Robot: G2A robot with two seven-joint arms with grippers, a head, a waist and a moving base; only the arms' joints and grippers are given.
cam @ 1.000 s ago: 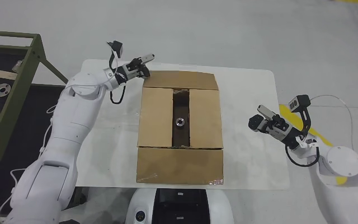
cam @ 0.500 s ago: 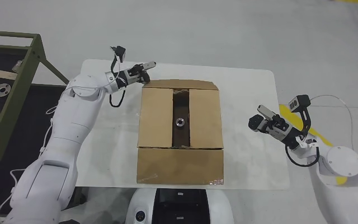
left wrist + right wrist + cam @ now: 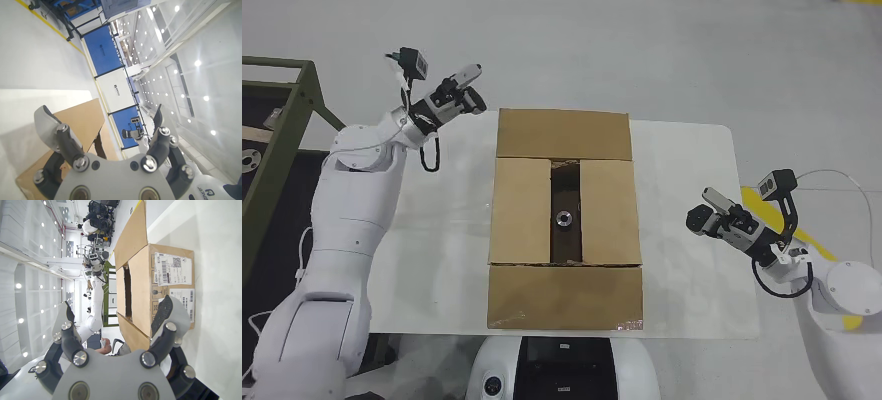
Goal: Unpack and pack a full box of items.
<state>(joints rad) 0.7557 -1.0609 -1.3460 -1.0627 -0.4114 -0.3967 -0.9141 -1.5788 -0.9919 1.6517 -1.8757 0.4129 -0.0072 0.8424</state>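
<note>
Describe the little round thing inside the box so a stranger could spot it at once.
On the white table sits a brown cardboard box, its outer flaps open and two inner flaps folded in. In the dark slot between those flaps lies a small round metal part, the only grey, shiny thing among the cardboard.

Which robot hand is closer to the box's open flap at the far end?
Left. The left hand is just beyond the far flap's corner, apart from it; the right hand is off the box's other side, farther away.
</note>
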